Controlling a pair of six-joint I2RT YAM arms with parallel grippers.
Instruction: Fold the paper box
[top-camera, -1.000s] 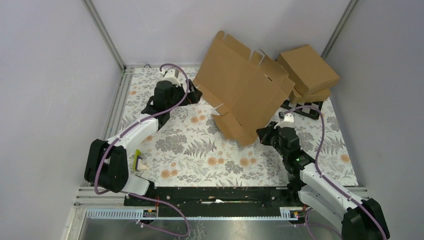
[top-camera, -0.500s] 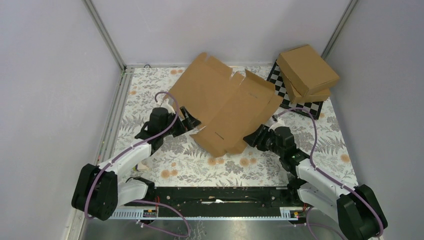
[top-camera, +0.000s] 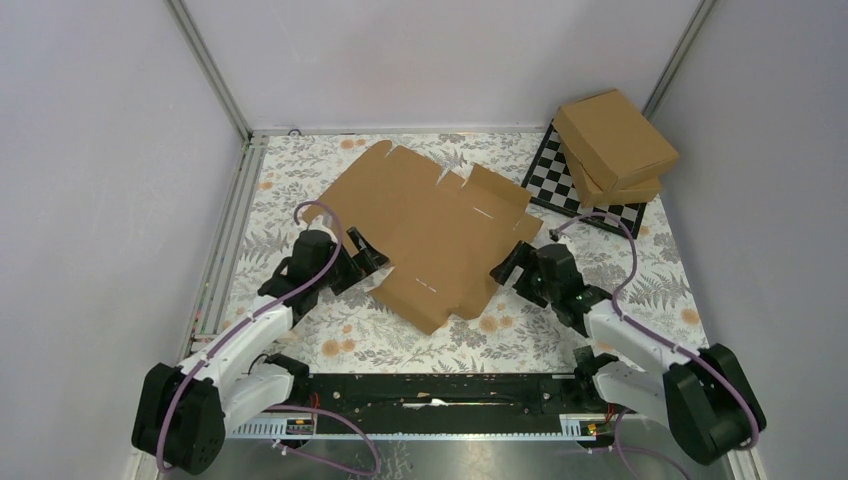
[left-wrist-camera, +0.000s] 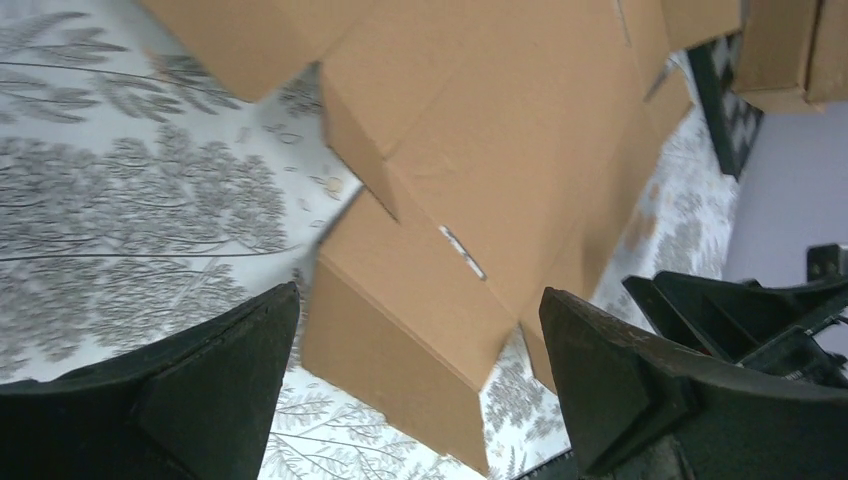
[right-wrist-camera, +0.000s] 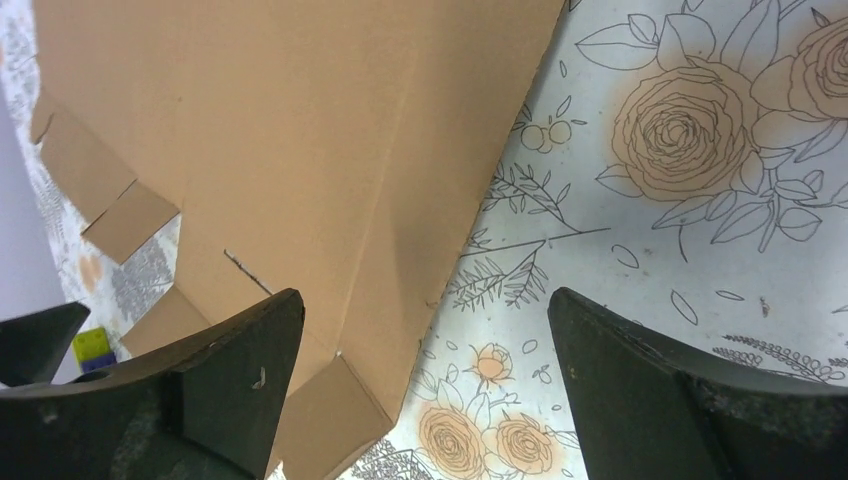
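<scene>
Brown cardboard, cut into flaps, tabs and slots: the paper box (top-camera: 430, 225) lies opened out flat in the middle of the tabletop (top-camera: 340, 335). It is turned like a diamond, with one corner toward 6 o'clock near the arm bases and its notched flaps toward 12. The tabletop under it is printed with ferns and roses.

The left gripper (top-camera: 360, 258) sits low at the paper box's 9 o'clock edge, jaws spread wide and holding nothing. From its own camera, a creased corner of the cardboard shows between the two dark fingers (left-wrist-camera: 200, 390), though I cannot tell whether either one touches it.

The right gripper (top-camera: 507, 265) sits at the 3 o'clock edge, spread just as wide and also empty. Its camera looks down on the cardboard's straight edge running between the fingers (right-wrist-camera: 640, 390), with bare flowered tabletop on the far side.

Off at 2 o'clock, well apart from the paper box, two made-up cardboard boxes (top-camera: 615, 140) are stacked, resting on a black-and-white checkerboard (top-camera: 555, 180).
</scene>
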